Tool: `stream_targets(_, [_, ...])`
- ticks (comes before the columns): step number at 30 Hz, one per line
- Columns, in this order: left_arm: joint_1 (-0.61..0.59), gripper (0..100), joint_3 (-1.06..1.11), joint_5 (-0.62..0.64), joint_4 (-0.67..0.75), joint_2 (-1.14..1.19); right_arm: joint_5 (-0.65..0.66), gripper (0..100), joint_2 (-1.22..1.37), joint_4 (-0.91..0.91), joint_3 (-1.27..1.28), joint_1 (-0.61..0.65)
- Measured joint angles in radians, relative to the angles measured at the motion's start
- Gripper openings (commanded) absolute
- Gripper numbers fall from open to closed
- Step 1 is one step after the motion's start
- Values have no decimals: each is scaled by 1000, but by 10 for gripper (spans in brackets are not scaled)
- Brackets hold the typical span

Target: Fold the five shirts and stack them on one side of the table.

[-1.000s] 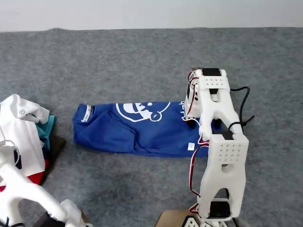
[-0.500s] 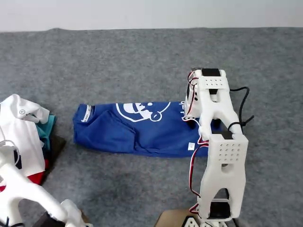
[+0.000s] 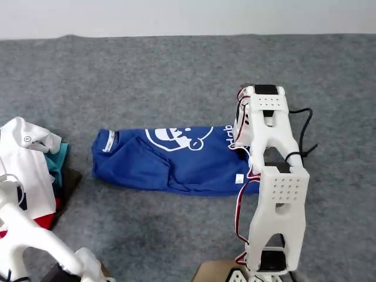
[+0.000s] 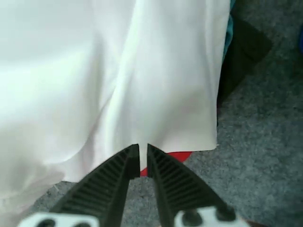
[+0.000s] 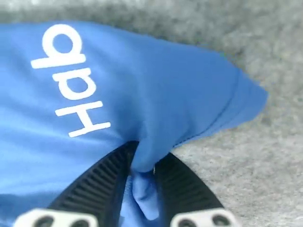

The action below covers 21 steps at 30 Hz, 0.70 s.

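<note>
Right tool (image 5: 142,163): clamped on a small bunch of cloth at the end of the blue shirt (image 3: 170,160) nearest the counter's right edge; the shirt lies as a long folded strip across the middle of the counter (image 3: 176,70)
Left tool (image 4: 143,157): fingers drawn together with nothing between them; it hangs over the white shirt (image 4: 104,75) that tops the pile (image 3: 41,176) at the counter's left edge
Risk, grip: the pinch looks shallow; a quick lift may let it slip, or carry one layer alone so the strip opens
Risk, drag: the rough grey surface may hold back the far end and skew the fold
Risk, pile: the white shirt lies loose; a nudge may pull it askew
Right wrist view: gives the pinch itself, which the arm (image 3: 276,176) covers from above
High view: gives the whole strip and the pile well apart from it
</note>
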<state>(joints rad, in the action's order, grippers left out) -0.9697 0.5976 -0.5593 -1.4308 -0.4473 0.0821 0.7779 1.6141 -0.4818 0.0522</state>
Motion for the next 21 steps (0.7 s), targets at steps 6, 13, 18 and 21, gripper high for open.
stream_targets(6, [0,44,0,0,0,0,86,10,-66,66,17,-15])
stream_targets(13, [0,44,0,0,0,0,245,10,-109,74,17,-213])
stream_targets(18, [0,44,0,0,0,0,353,10,-109,38,17,-350])
stream_targets(21, [0,44,0,0,0,0,402,10,-109,20,17,-410])
